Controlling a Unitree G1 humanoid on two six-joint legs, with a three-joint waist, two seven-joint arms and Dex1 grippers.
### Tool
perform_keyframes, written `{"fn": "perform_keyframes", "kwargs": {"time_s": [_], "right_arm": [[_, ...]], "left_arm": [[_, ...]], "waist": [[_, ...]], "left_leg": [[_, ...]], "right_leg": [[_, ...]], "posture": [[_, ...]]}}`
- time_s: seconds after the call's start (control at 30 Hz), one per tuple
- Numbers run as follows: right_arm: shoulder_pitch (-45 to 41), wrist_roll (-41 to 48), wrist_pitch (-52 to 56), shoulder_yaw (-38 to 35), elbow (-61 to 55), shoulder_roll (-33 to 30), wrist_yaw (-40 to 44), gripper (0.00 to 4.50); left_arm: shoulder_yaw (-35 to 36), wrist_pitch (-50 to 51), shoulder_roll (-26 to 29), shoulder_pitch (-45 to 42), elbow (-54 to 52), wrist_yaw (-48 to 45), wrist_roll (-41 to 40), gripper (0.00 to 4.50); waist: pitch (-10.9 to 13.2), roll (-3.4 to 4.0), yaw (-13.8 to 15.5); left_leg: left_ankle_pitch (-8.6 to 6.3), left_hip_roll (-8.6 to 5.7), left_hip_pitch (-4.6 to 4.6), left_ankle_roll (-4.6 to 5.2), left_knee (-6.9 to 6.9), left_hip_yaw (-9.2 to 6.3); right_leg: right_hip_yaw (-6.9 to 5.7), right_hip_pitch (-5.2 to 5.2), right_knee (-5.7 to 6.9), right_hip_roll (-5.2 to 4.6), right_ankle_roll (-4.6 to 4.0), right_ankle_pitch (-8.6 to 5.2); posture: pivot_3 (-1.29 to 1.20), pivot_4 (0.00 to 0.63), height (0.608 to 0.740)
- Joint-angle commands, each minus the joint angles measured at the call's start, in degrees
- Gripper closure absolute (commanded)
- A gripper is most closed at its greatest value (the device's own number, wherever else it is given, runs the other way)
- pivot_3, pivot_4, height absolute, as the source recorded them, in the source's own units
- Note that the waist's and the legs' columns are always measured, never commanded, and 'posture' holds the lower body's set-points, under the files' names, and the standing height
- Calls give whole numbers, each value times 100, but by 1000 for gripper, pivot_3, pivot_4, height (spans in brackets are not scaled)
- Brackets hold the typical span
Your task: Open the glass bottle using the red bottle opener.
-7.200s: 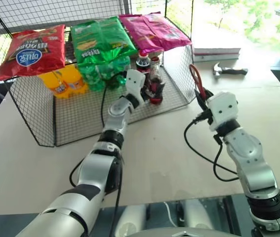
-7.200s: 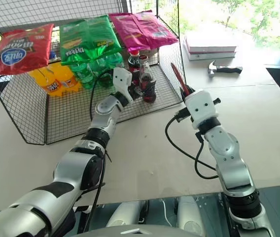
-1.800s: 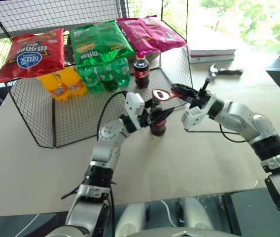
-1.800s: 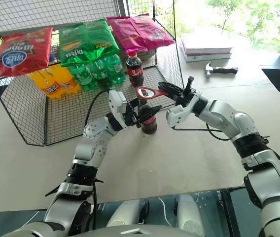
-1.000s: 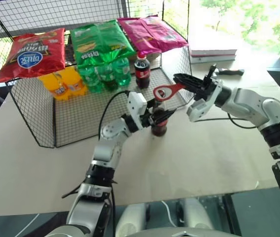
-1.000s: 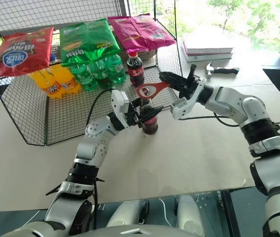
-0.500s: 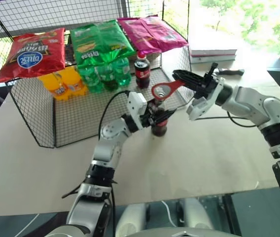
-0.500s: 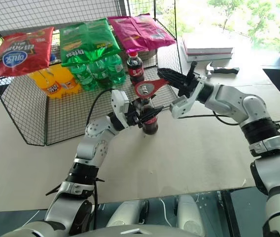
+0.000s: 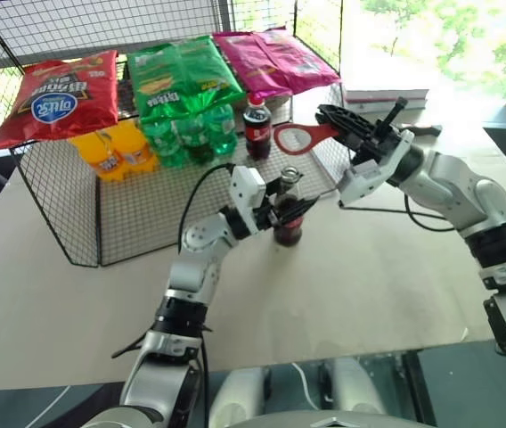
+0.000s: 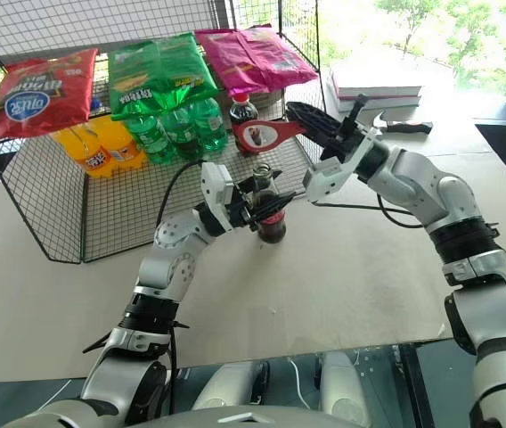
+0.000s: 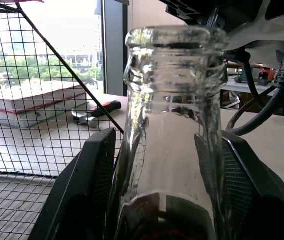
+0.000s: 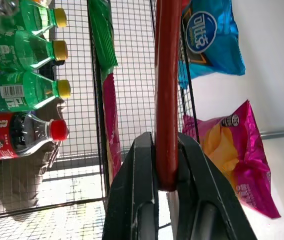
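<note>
The right gripper (image 9: 331, 125), clamped on the red bottle opener (image 9: 302, 137), hangs at one o'clock above the glass bottle (image 9: 288, 212), whose mouth looks bare and uncapped, so the opening seems done, while the left gripper (image 9: 281, 207) grips its neck.

arms: silver-grey shells, black joints | wrists: white housings | cables: black | tool fingers: black

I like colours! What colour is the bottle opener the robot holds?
Red; the bottle opener shows best in the right eye view.

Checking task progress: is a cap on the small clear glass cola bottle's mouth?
No: in the left wrist view the small clear glass cola bottle shows a bare open glass rim.
</note>
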Motion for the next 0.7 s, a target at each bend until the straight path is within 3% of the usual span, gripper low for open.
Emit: {"fn": "perform_keyframes", "kwargs": {"time_s": [0.03, 0.1, 0.13, 0.2, 0.23, 0.27, 0.7], "right_arm": [[97, 308, 112, -235, -246, 76, 97, 4500], [184, 369, 141, -237, -287, 110, 162, 4500], [213, 391, 152, -245, -301, 121, 190, 4500], [267, 432, 185, -260, -330, 138, 237, 4500], [284, 446, 200, -266, -343, 144, 254, 4500], [285, 449, 213, -266, -341, 154, 264, 4500], [313, 471, 272, -278, -324, 173, 253, 4500]], "left_arm": [[-114, 44, -93, 46, 35, -54, -63, 2259], [-105, 29, -101, 48, 30, -50, -69, 2259], [-101, 18, -105, 50, 29, -42, -66, 1460], [-93, -10, -108, 51, 29, -24, -52, 1085], [-90, -21, -110, 52, 29, -17, -46, 416], [-83, -32, -107, 44, 44, -18, -46, 301], [-1, -109, -7, 127, -83, -8, -60, 301]], "waist": [[0, 0, 0], [0, 0, -1], [0, 0, -1], [1, 1, -11], [1, 1, -23], [1, 0, -47], [2, 1, -61]], "left_leg": [[0, 0, 0, 0, 0, -1], [0, 0, 0, 0, 0, 0], [0, 0, -1, 0, 0, -1], [0, 0, -1, 0, 0, 0], [0, 0, -5, 0, 0, 1], [0, 0, -12, 0, 0, 1], [0, 5, -21, -1, -12, 8]], "right_leg": [[-1, 0, 0, 0, 0, 0], [-1, 0, 0, 0, 0, 0], [-1, 0, 0, 0, 0, 0], [-1, -1, 0, 0, 0, 0], [0, -6, 0, 0, 0, 0], [0, -13, 0, 1, 0, 0], [3, -32, -1, 3, 0, 0]], "posture": [[0, 150, 740], [0, 150, 740], [0, 150, 740], [0, 150, 740], [0, 150, 740], [0, 150, 740], [0, 150, 740]]}}
